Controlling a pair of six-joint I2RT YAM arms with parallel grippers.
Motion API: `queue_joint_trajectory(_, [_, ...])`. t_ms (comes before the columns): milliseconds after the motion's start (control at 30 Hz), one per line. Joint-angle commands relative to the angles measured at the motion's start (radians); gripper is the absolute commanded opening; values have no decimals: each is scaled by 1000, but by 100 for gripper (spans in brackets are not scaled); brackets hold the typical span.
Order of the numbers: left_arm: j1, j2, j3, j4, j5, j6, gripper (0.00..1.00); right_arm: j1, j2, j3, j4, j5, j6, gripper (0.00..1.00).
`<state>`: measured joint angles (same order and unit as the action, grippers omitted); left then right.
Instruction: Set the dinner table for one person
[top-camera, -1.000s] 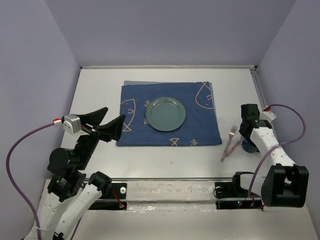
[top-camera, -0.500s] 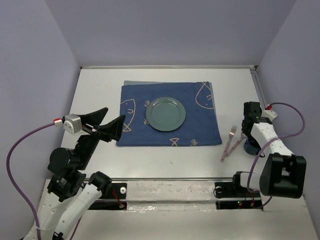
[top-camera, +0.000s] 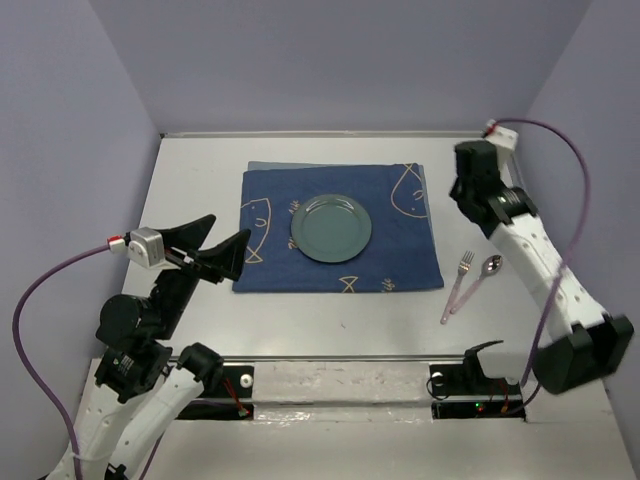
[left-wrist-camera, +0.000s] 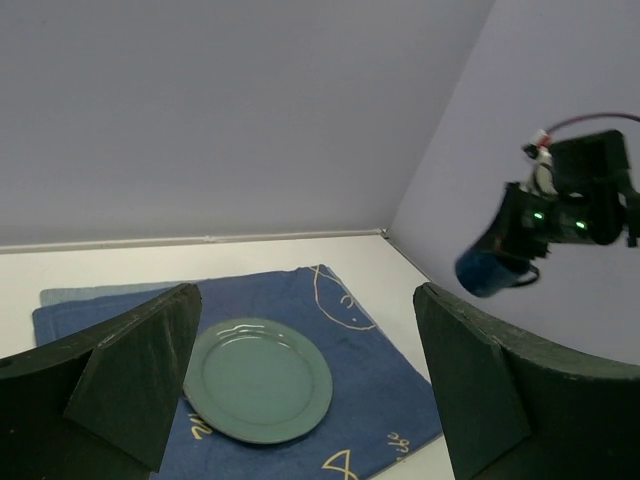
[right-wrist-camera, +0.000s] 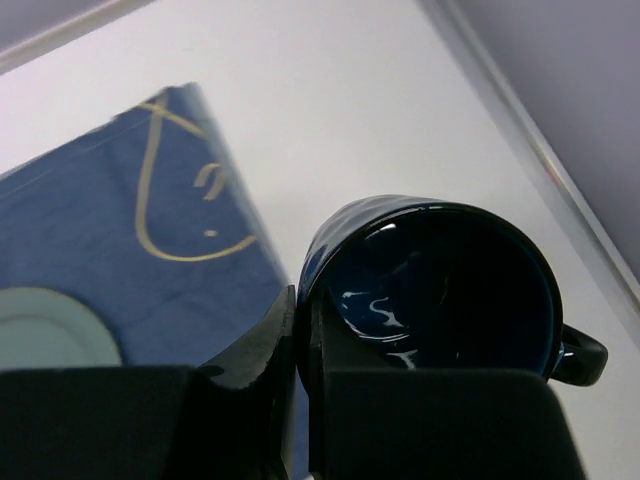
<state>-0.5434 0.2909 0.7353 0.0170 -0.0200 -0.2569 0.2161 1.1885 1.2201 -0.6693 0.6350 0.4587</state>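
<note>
The white dinner table (top-camera: 200, 170) carries a dark blue fish-patterned cloth (top-camera: 400, 250) with a green plate (top-camera: 331, 227) on it. My right gripper (top-camera: 468, 190) is shut on the rim of a dark blue mug (right-wrist-camera: 440, 290), one finger inside and one outside, and holds it in the air over the table just right of the cloth. The mug also shows in the left wrist view (left-wrist-camera: 488, 270); my arm hides it in the top view. My left gripper (top-camera: 215, 250) is open and empty, raised left of the cloth and facing the plate (left-wrist-camera: 258, 378).
A pink-handled fork (top-camera: 458, 283) and a spoon (top-camera: 480, 276) lie side by side on the table right of the cloth. A metal rail (top-camera: 520, 190) runs along the table's right edge. Lilac walls close in three sides.
My right arm has lifted the mug from the table beside the fork and carried it up and away toward the cloth's far right corner. The spoon now shows. The left arm has not moved.
</note>
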Motion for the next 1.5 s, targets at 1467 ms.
queue_joint_trajectory(1467, [7, 108, 21, 18, -66, 45, 99, 71, 1056, 825, 192, -451, -371, 0])
